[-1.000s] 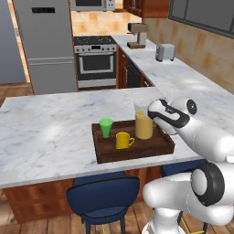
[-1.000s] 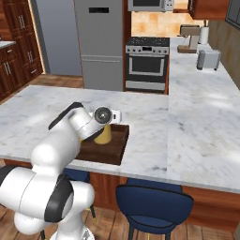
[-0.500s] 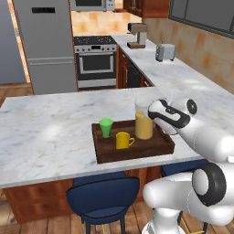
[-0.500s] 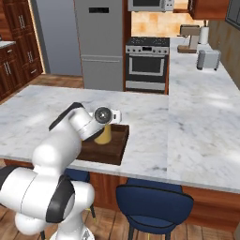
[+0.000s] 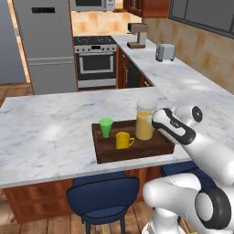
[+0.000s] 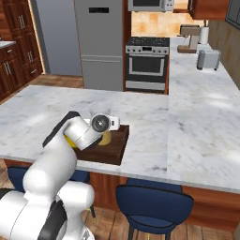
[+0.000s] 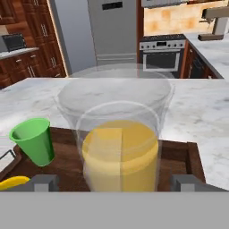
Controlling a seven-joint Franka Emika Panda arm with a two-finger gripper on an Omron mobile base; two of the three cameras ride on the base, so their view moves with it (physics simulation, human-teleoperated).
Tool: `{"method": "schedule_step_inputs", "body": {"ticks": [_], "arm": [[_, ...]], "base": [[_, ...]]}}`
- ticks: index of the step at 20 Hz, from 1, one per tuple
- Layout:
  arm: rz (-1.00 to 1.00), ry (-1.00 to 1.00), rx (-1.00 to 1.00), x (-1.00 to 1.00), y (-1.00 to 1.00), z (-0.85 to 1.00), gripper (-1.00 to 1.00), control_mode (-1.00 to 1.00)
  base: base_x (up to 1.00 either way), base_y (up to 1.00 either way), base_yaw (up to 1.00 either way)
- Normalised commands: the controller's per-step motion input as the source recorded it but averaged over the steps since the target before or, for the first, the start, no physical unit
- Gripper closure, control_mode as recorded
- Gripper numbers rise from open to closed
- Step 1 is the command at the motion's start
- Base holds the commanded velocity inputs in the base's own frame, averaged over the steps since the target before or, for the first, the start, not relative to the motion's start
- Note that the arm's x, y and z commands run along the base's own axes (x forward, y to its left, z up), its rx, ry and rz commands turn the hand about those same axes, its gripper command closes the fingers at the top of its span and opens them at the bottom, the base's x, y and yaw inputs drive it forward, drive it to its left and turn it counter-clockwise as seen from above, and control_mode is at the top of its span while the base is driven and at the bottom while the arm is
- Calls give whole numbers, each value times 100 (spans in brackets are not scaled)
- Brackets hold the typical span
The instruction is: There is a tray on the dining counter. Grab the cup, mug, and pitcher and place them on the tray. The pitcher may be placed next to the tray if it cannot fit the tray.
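A: Where is the tray [image 5: 132, 148] found?
B: It is set on the worktop [image 5: 50, 123], close to the front edge, nearer the right end than the left, as seen in the left base view.

A: What is carried on it?
B: 3 vessels are seen on it. The cup [image 5: 106, 127] is stood upright near the tray's back left corner. The mug [image 5: 122, 140] is placed just in front of the cup, toward the tray's front edge, its handle turned to the right. The pitcher [image 5: 145, 120] is stood upright toward the tray's right end, just beside the mug and apart from it.

A: How is the gripper [image 7: 114, 182] held?
B: It is spread wide, level with the pitcher's middle. In the hand view 1 fingertip [image 7: 44, 182] is seen left of the glass and the other to its right, each with a gap to the wall, so nothing is pinched.

A: And from the right base view?
B: The tray's right end [image 6: 117, 147] is seen by the front edge, with the pitcher [image 6: 106, 137] largely hidden behind the arm.
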Motion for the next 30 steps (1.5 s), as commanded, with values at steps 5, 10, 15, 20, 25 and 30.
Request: {"method": "schedule_step_inputs", "body": {"ticks": [5,10,15,20,25,30], "arm": [[0,1,0,-46,0,30,-100,-100],[-1,10,0,-34,0,58,-100,-100],[-7,16,0,-53,0,61,-100,-100],[-8,19,0,-56,0,69,-100,-100],[-11,13,0,-76,0,61,-100,-100],[-10,6,0,-84,14,36,-100,-100]], "base": [[0,0,0],[0,0,0],[0,0,0],[0,0,0],[0,0,0],[0,0,0]]}}
